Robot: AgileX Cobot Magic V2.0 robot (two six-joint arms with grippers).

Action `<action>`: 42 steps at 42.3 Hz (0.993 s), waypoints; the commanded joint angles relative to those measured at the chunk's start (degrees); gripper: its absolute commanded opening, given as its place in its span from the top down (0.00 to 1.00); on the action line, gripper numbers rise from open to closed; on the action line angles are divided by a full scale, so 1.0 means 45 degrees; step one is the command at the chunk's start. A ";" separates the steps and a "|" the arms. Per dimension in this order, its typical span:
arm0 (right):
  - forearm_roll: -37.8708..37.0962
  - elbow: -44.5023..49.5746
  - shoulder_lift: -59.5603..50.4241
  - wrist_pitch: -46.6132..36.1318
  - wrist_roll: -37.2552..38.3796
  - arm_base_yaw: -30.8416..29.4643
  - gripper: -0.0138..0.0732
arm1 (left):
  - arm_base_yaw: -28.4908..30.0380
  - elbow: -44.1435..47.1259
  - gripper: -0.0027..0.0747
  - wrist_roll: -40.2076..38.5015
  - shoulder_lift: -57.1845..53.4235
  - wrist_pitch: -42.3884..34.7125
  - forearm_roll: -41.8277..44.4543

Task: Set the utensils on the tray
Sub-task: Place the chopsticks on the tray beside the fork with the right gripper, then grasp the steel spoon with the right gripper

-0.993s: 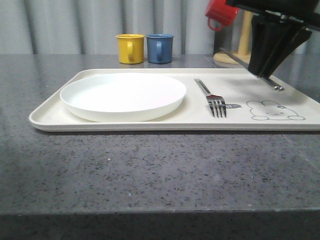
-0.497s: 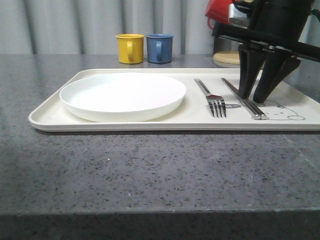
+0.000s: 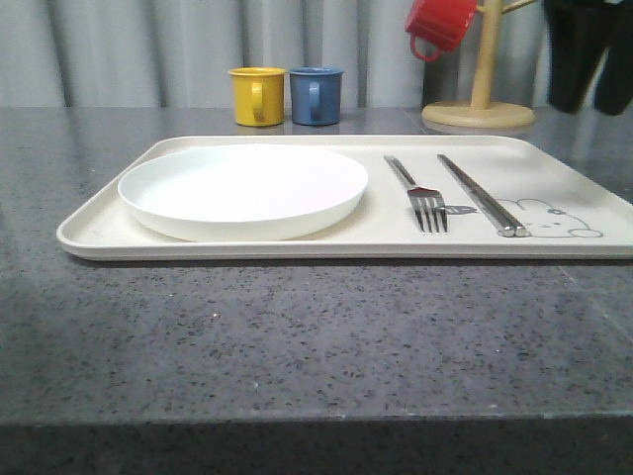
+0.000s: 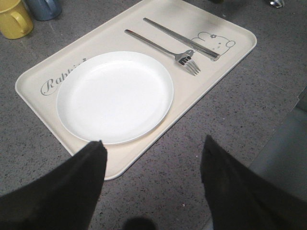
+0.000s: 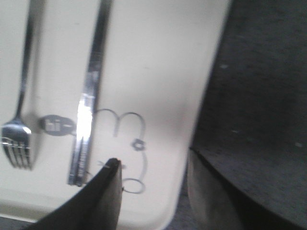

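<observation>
— So, what are the grippers doing?
— Right gripper (image 5: 151,191) hangs above the tray's right end, fingers spread, nothing between them. Left gripper (image 4: 151,177) is also spread wide and empty, above the table by the tray's near left corner.
— And the utensils?
— Chopsticks (image 3: 482,194) lie together on the tray (image 3: 247,247), their tips touching the rabbit drawing (image 3: 554,220). Just left of them lies the fork (image 3: 419,194), tines toward the front.
— Anything else?
— White plate (image 3: 242,190) on the tray's left half. Behind the tray, a yellow cup (image 3: 257,96) and blue cup (image 3: 316,95) side by side; a red cup (image 3: 438,25) hangs on a wooden stand (image 3: 479,111).
</observation>
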 commanded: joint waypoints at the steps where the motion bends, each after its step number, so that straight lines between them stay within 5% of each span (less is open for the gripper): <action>1: -0.0750 0.0338 -0.1071 0.0551 -0.0483 -0.1160 0.37 | -0.0087 -0.0336 0.41 -0.0106 -0.0051 -0.0915 0.0087; 14: -0.0677 0.1156 -0.0684 -0.0458 -0.1303 -0.4314 0.34 | -0.0087 -0.0336 0.41 -0.0106 -0.0051 -0.0915 0.0087; 34: -0.0815 0.1180 0.1031 -0.2166 -0.1737 -0.4650 0.34 | -0.0087 -0.0336 0.41 -0.0106 -0.0051 -0.0915 0.0087; 38: -0.0815 0.1180 0.1273 -0.2143 -0.1737 -0.4650 0.40 | -0.0087 -0.0336 0.41 -0.0106 -0.0051 -0.0915 0.0087; 42: -0.0815 0.1180 0.1343 -0.2128 -0.1737 -0.4650 0.57 | -0.0087 -0.0336 0.41 -0.0106 -0.0051 -0.0915 0.0087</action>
